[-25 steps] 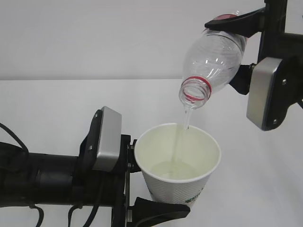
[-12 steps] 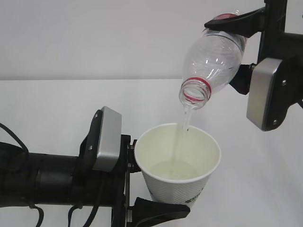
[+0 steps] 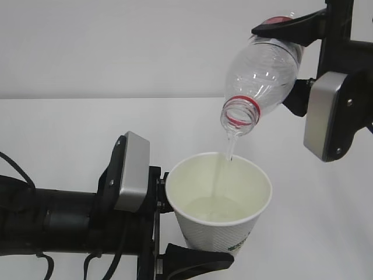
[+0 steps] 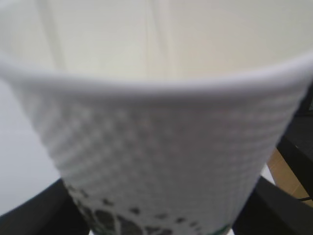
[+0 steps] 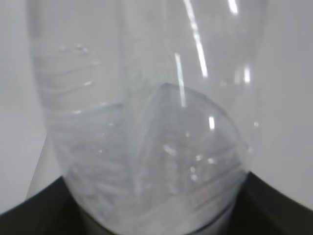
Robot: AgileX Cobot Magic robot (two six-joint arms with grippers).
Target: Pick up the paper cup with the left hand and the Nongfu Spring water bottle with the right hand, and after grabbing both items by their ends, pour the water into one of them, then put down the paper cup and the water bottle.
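Both sets of jaws are clamped: the left hand (image 3: 192, 233) grips one paper cup (image 3: 218, 201) low on its wall, and the right hand (image 3: 294, 55) grips one Nongfu Spring water bottle (image 3: 262, 73) near its base. On the left, the cup stands upright above the white table (image 3: 70, 122), mouth up, long axis vertical; it is white, dimpled, with dark green print near its foot. A thin stream of water (image 3: 224, 166) falls into it and pools inside. On the right, higher up, the clear capless bottle is tilted, long axis slanting, red-ringed mouth pointing down-left just above the cup's far rim.
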